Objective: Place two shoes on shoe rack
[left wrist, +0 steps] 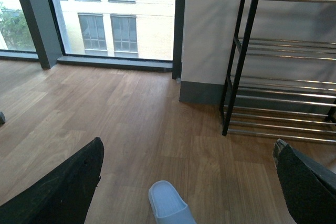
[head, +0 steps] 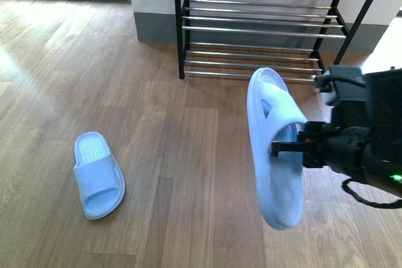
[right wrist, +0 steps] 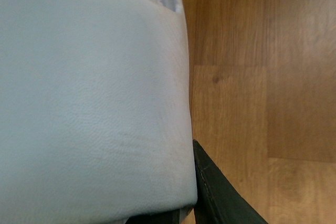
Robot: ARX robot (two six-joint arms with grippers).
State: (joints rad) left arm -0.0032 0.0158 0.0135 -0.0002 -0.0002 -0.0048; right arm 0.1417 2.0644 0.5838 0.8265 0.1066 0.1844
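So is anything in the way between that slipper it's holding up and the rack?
Nothing visible. The right gripper holds the slipper over bare wooden floor, with the shoe rack beyond it, its lower rods free. The other slipper lies off to the left.

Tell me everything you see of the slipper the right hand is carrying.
The pale blue slipper looks like smooth moulded rubber, one piece with a wide strap. It hangs in the air, tipped on its side, in front of the shoe rack. The right hand grips its strap; nothing else touches it.
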